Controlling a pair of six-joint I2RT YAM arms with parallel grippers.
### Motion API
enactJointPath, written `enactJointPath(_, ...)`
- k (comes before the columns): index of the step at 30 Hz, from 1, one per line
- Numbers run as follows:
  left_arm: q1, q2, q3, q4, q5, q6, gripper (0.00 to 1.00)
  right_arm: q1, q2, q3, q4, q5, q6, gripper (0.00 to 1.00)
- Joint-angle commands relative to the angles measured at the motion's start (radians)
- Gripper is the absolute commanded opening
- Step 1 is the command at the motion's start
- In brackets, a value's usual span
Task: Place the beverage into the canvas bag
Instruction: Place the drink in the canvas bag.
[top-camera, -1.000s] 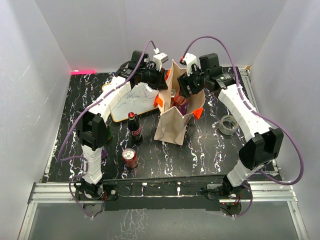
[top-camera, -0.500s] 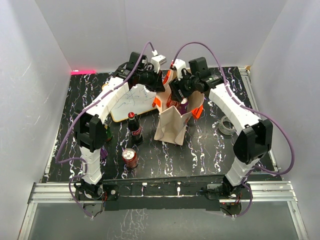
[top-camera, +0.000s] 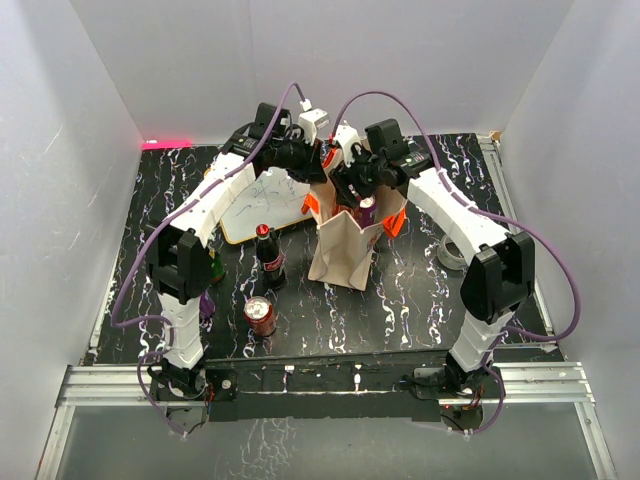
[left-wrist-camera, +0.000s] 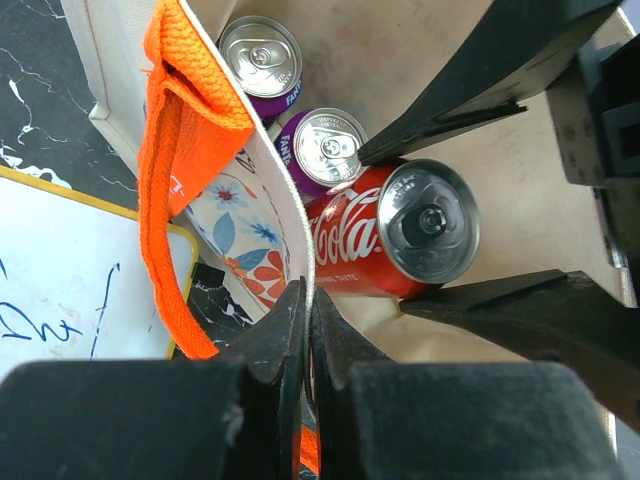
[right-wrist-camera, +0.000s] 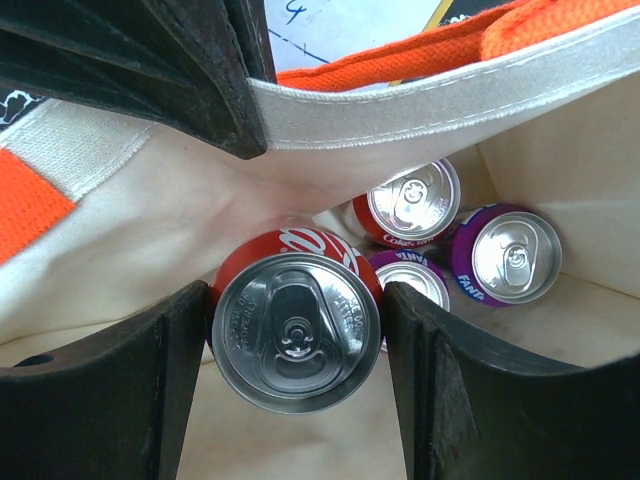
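Note:
The canvas bag (top-camera: 343, 250) stands upright mid-table, beige with orange handles. My left gripper (top-camera: 318, 168) is shut on its left rim (left-wrist-camera: 300, 250) and holds the mouth open; an orange handle (left-wrist-camera: 180, 150) hangs beside it. My right gripper (top-camera: 352, 188) is shut on a red Coca-Cola can (right-wrist-camera: 295, 330), upright and inside the bag's mouth, a finger (right-wrist-camera: 110, 390) on each side. The can also shows in the left wrist view (left-wrist-camera: 390, 235). Below it on the bag's floor lie two purple Fanta cans (right-wrist-camera: 505, 255) and another red can (right-wrist-camera: 410, 205).
A Coca-Cola bottle (top-camera: 267, 255) and a red can (top-camera: 260, 315) stand left of the bag. A whiteboard with a yellow frame (top-camera: 262, 200) lies behind them. A tape roll (top-camera: 457, 248) lies to the right. White walls enclose the table.
My right gripper has moved left and down with the red can, deeper into the bag's mouth. My left gripper has kept its hold on the rim.

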Motion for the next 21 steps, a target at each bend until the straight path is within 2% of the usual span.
enactJointPath(1, 0.004, -0.077, 0.069, -0.009, 0.039, -0.005, 0.0, 0.015, 0.008, 0.011, 0.109, -0.012, -0.035, 0.08)
enactJointPath(8, 0.008, -0.07, 0.115, -0.01, 0.057, 0.008, 0.0, 0.015, -0.008, -0.03, 0.131, -0.023, -0.065, 0.08)
enactJointPath(15, 0.01, -0.097, 0.024, 0.008, 0.059, 0.013, 0.0, 0.016, 0.025, -0.06, 0.205, -0.038, -0.014, 0.08)
enactJointPath(21, 0.01, -0.095, 0.004, 0.01, 0.068, 0.008, 0.0, 0.015, 0.056, -0.098, 0.283, -0.018, -0.017, 0.08)
